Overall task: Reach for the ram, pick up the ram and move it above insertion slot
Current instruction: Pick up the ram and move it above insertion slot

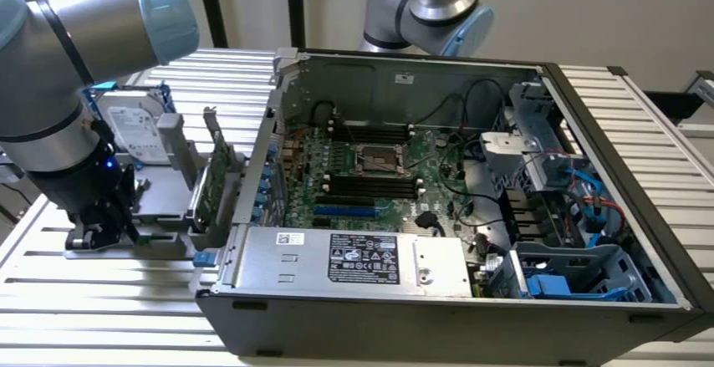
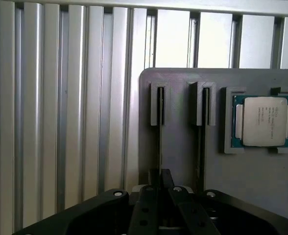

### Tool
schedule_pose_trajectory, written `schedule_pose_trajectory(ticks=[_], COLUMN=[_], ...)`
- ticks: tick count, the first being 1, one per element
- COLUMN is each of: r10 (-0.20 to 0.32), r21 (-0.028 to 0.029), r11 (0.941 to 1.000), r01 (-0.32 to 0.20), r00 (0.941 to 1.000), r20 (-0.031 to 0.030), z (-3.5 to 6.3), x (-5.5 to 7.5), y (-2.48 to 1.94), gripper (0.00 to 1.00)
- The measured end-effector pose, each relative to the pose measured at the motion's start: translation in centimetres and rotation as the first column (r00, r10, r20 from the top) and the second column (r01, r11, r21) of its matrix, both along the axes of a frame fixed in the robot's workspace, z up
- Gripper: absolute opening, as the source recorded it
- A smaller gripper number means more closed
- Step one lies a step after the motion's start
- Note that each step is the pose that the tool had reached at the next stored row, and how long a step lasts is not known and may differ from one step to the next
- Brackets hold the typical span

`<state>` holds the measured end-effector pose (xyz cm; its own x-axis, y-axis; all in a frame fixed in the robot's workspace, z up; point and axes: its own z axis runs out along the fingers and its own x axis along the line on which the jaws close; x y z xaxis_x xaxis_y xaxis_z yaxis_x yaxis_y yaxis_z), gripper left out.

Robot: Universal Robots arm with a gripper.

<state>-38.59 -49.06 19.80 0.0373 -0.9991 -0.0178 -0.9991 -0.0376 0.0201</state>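
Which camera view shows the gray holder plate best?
The wrist view: it looks straight onto the gray holder plate, showing its two slotted brackets and the processor chip in a pocket. The exterior view shows the plate obliquely at its left, partly behind the arm.

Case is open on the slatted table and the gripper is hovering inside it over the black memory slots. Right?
No. The case is open on the slatted table, but the gripper is outside it, down at the grey fixture on the exterior view's left, not over the black memory slots. The exterior view shows this.
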Motion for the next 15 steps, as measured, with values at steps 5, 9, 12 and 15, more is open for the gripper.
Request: schedule_pose_trajectory(ticks=[5,9,12,15], r10=[0.000,0.000,-0.001,-0.001], r21=[0.0026,0.0068,0.0082,0.0083], r11=[1.0000,1.0000,1.0000,1.0000], r01=[0.000,0.000,0.001,0.001], r00=[1.0000,1.0000,1.0000,1.0000], r20=[-0.0005,-0.0016,-0.0021,-0.0023], z=[0.44,1.57,2.79,4.14], x=[0.0,0.0,0.0,0.0], y=[0.00,0.00,-0.02,-0.04], gripper=[0.13,0.13,0.13,0.13])
